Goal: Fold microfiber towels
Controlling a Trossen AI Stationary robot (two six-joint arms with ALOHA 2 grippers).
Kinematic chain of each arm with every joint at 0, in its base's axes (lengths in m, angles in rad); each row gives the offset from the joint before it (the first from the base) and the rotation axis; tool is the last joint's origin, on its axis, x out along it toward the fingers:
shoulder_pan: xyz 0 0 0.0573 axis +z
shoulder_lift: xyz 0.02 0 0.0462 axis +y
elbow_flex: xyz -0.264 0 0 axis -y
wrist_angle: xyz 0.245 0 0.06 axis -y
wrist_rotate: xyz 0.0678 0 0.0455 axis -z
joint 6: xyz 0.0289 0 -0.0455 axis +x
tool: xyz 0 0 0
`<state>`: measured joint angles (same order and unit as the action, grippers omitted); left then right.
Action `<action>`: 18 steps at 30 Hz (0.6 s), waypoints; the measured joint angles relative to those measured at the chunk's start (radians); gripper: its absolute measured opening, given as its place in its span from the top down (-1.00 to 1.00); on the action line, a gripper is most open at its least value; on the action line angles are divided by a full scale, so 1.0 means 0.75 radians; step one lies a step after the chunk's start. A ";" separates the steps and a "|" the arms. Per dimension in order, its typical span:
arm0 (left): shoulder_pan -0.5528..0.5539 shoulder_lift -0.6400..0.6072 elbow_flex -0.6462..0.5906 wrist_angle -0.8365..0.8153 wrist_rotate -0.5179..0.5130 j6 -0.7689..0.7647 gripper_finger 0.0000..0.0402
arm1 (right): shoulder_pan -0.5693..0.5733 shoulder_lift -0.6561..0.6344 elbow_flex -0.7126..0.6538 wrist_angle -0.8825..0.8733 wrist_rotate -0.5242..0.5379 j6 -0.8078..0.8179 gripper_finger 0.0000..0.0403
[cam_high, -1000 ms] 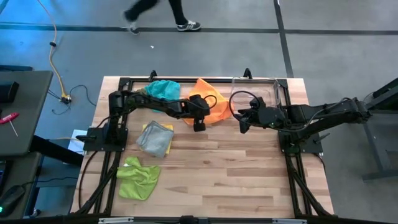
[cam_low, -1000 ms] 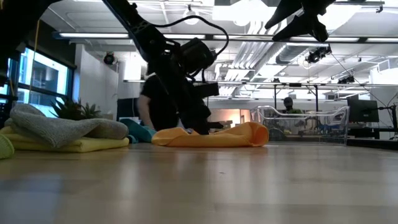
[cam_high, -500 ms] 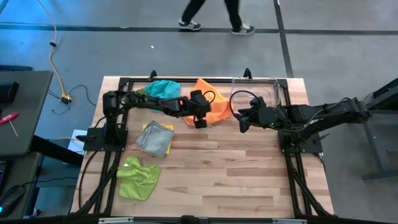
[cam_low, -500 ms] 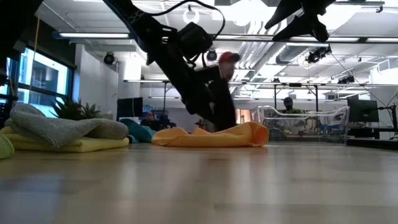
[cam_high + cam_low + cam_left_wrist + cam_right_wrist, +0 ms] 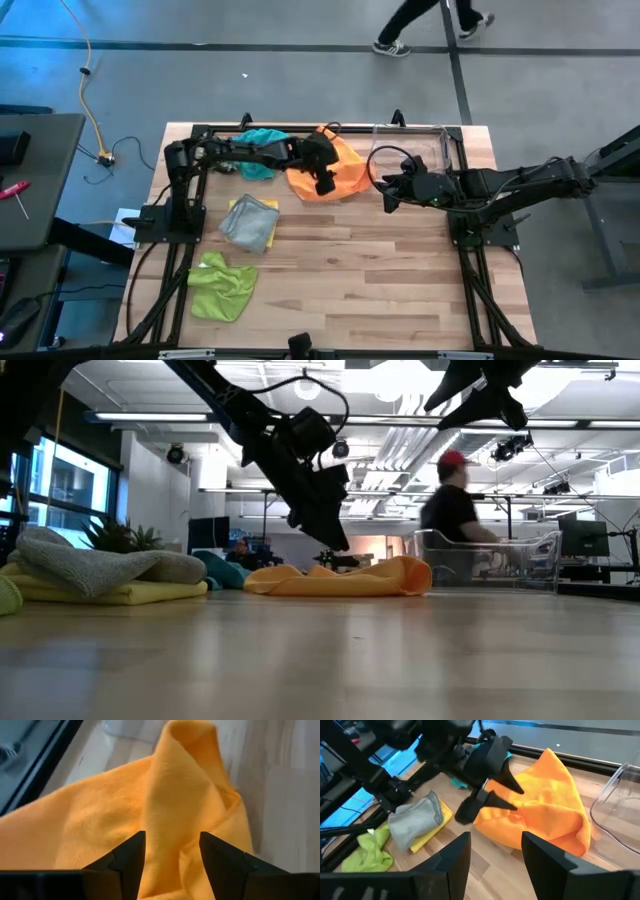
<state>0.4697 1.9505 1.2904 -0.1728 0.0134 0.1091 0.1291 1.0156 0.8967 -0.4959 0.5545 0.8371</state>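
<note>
Since a second ago, the left gripper (image 5: pixel 325 186) is rising off the orange towel (image 5: pixel 345 172) and pulling back toward the counter's far edge, and the person walking past behind the counter is now further along toward the right. In the low view the left gripper (image 5: pixel 335 538) is hanging clear above the orange towel (image 5: pixel 340 579), its fingers (image 5: pixel 470 810) standing apart with nothing between them. The left wrist view is showing a raised fold of the orange towel (image 5: pixel 175 810) running between and beyond those parted fingers (image 5: pixel 225 860), not gripped.

The orange towel is lying rumpled on the counter (image 5: pixel 380 280) at the far side, just beside the clear plastic bin (image 5: pixel 425 145). The teal towel (image 5: pixel 262 140) is lying next to it, partly under the left arm. The grey towel (image 5: pixel 245 225) is resting on top of the yellow towel (image 5: pixel 262 204), nearer the left side, and the lime green towel (image 5: pixel 222 285) is lying crumpled toward the near left corner.

The right gripper (image 5: pixel 390 195) is hovering above the counter just right of the orange towel, well off the surface, its fingers (image 5: pixel 545 855) partly apart and holding nothing.

No writing or labels are readable anywhere.
</note>
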 joint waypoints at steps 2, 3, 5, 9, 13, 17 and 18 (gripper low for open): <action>0.019 0.002 0.005 -0.038 0.042 -0.002 0.09 | 0.000 0.023 0.000 -0.001 0.000 0.000 0.17; 0.024 0.002 0.007 -0.048 0.058 0.005 0.08 | 0.000 0.034 0.000 -0.001 0.000 -0.002 0.17; 0.029 0.012 0.008 -0.070 0.088 0.039 0.08 | 0.000 0.055 0.000 0.000 0.000 -0.005 0.17; 0.004 0.022 0.006 -0.081 0.048 0.122 0.07 | 0.000 0.060 -0.001 0.012 0.001 0.025 0.17; -0.013 0.051 0.008 -0.076 -0.049 0.195 0.07 | -0.001 0.056 -0.001 0.014 0.006 0.015 0.17; -0.011 0.078 0.007 -0.075 -0.054 0.173 0.07 | -0.001 0.056 -0.001 0.012 0.006 0.015 0.17; -0.012 0.082 0.007 -0.074 -0.056 0.173 0.07 | -0.001 0.056 -0.001 0.012 0.006 0.014 0.17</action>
<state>0.4605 2.0121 1.2957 -0.2282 -0.0284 0.2390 0.1287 1.0576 0.8963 -0.4866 0.5591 0.8477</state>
